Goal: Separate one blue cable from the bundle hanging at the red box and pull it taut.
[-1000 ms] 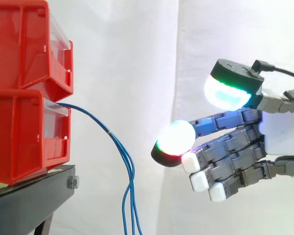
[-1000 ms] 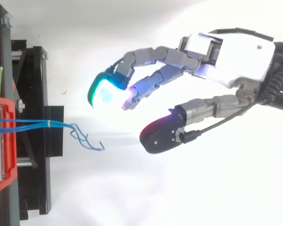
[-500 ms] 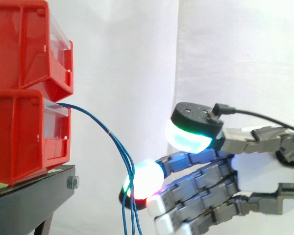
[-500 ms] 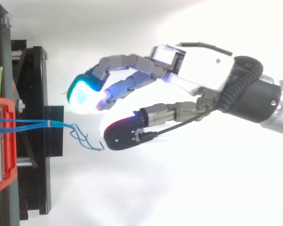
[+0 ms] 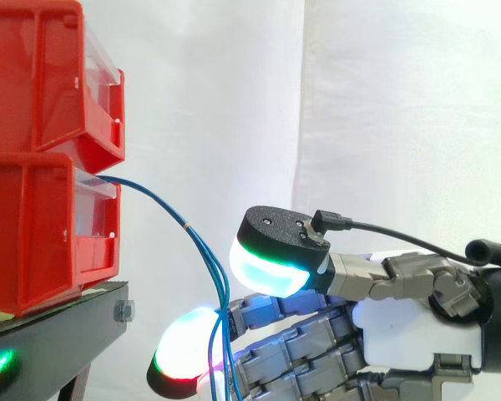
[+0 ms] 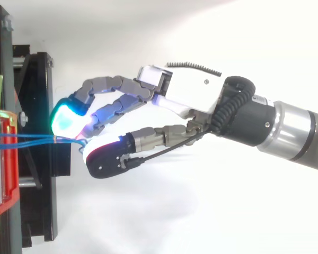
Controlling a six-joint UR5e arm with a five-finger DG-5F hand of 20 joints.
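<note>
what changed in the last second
The hand moved toward the red bins and down; its open fingers and thumb now flank the hanging blue cables, no pinch visible yet. The cables hang as before; bins and black stand unmoved.

Blue cable bundle (image 5: 220, 284): several thin strands leave the front of the red box (image 5: 42, 234) at the left edge of the side view, mid-height. They run together down and right to a small yellow tie (image 5: 187, 225). Below it they spread slightly and hang slack, near vertical, to the lower edge left of centre. In the top view they run level, rightward from the box.
</note>
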